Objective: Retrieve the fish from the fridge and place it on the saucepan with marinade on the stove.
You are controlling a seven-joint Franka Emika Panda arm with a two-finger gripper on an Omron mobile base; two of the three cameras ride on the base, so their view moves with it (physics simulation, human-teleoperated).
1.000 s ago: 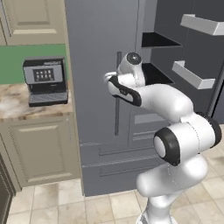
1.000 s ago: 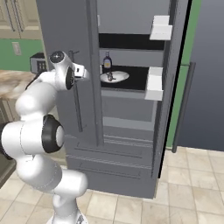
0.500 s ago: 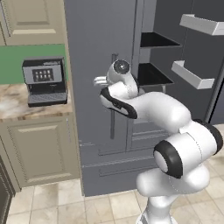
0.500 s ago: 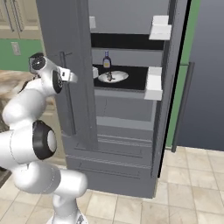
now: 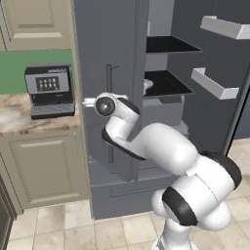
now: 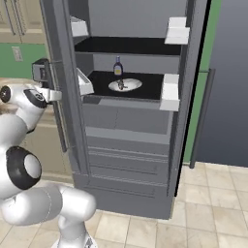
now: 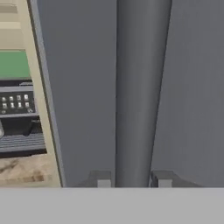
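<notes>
With its fingertips [image 7: 103,179] pinching the upright door handle [image 7: 136,92] of the fridge [image 6: 131,140], the gripper [image 7: 131,180] is at nine o'clock of the fish [image 6: 122,85], which lies on a white plate [image 6: 133,84] on the middle shelf, long axis indiscernible.

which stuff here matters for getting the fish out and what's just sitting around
Part of the job:
- fridge
- fridge door handle, gripper shut on it
- fish on a white plate

Just there:
- bottle
- coffee machine
- counter
</notes>
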